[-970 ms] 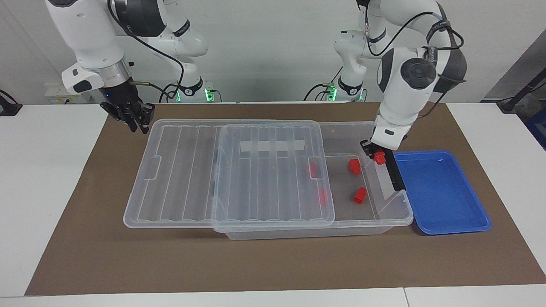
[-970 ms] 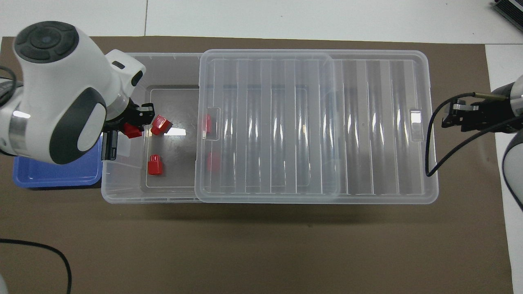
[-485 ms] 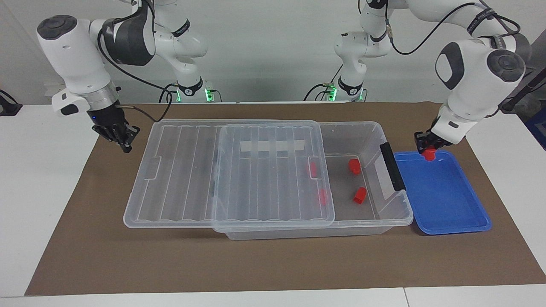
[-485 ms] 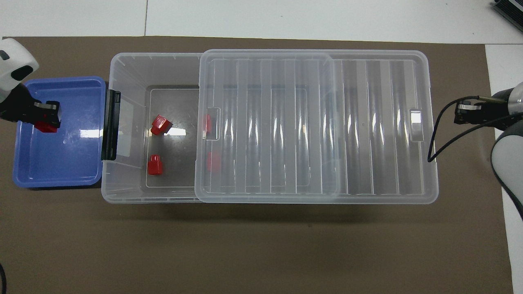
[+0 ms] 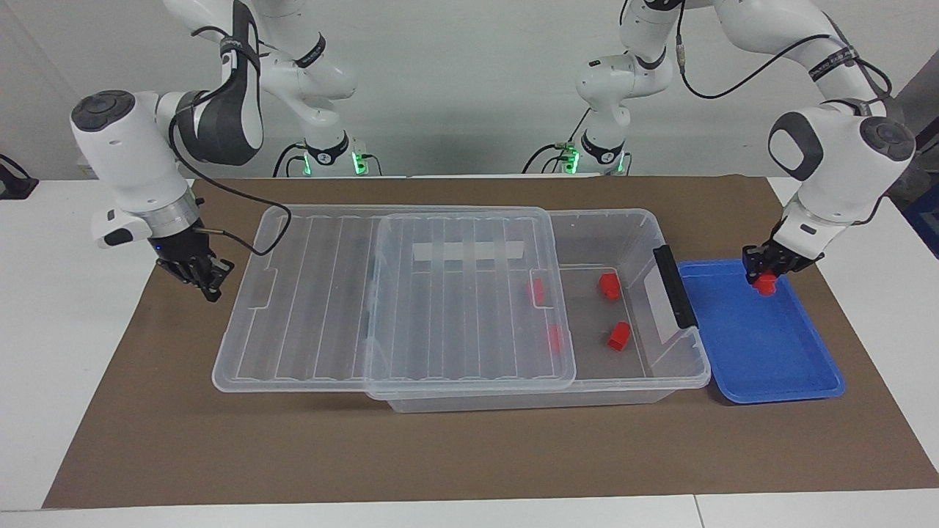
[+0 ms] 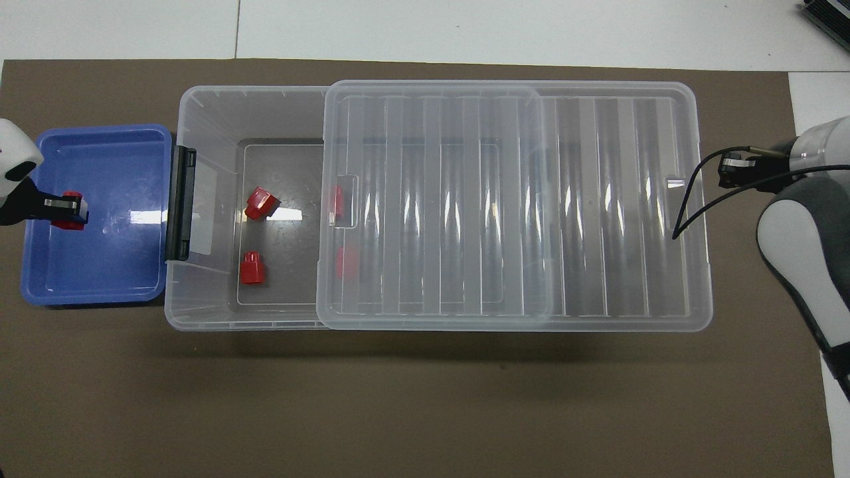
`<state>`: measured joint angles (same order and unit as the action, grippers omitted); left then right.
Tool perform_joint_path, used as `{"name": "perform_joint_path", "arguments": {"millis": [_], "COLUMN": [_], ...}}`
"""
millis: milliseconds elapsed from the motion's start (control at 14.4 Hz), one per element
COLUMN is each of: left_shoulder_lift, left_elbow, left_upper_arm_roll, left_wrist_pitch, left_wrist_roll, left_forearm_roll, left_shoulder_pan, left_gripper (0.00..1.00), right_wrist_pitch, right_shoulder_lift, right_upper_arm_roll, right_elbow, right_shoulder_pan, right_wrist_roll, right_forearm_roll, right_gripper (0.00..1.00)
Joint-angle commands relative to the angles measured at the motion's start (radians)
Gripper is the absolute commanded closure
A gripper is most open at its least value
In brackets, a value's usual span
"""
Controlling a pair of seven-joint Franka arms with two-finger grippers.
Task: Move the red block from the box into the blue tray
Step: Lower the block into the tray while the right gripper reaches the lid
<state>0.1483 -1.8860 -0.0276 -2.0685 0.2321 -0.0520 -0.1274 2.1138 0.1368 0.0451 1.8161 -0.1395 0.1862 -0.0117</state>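
Two red blocks (image 5: 538, 292) show, perhaps blurred, under the lid (image 5: 469, 293).

The left end effector (image 6: 65, 209) grips a red block (image 6: 70, 211) over the blue tray (image 6: 99, 282) (two more blocks lie uncovered in the box (image 6: 206, 106) beside it).

A brown mat (image 5: 469, 447) (image 6: 412, 398) covers most of the white table (image 5: 66, 308) (image 6: 531, 26), with bare table surface showing along its edges. Four spare red blocks lie on the floor of the clear bin: two in the uncovered part, one (image 5: 609, 286) (image 6: 261, 203) nearer the robots and one (image 5: 618, 336) (image 6: 252, 267) farther from them. The other two (image 5: 538, 291) (image 6: 337, 200) and (image 5: 554, 337) (image 6: 345, 261) sit under the edge of the slid-back ribbed lid, seen only dimly through it.
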Motion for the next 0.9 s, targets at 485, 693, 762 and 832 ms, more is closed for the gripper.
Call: {"name": "perform_joint_path", "arguments": {"millis": [485, 693, 762, 832], "left_shoulder_lift": [0.060, 0.092, 0.106, 0.117], "left_elbow": [-0.116, -0.137, -0.146, -0.153], "left_upper_arm_roll": [0.009, 0.009, 0.009, 0.009], "left_wrist_pitch": [-0.226, -0.294, -0.320, -0.344], "left_wrist_roll": [0.041, 0.042, 0.042, 0.042], "left_forearm_roll": [0.087, 0.089, 0.089, 0.089], "left_shoulder_pan": [-0.043, -0.040, -0.041, -0.040], "left_gripper": [0.83, 0.83, 0.83, 0.83], "right_wrist_pitch": [-0.002, -0.029, -0.029, -0.029], "right_shoulder_lift": [0.000, -0.003, -0.003, -0.005], "right_upper_arm_roll": [0.013, 0.013, 0.013, 0.013], "right_elbow": [0.006, 0.008, 0.009, 0.008], "right_shoulder_pan": [0.081, 0.126, 0.135, 0.146], "right_wrist_roll": [-0.030, -0.031, -0.042, -0.057], "right_forearm_roll": [0.010, 0.012, 0.012, 0.012], "right_gripper": [1.00, 1.00, 1.00, 1.00]}}
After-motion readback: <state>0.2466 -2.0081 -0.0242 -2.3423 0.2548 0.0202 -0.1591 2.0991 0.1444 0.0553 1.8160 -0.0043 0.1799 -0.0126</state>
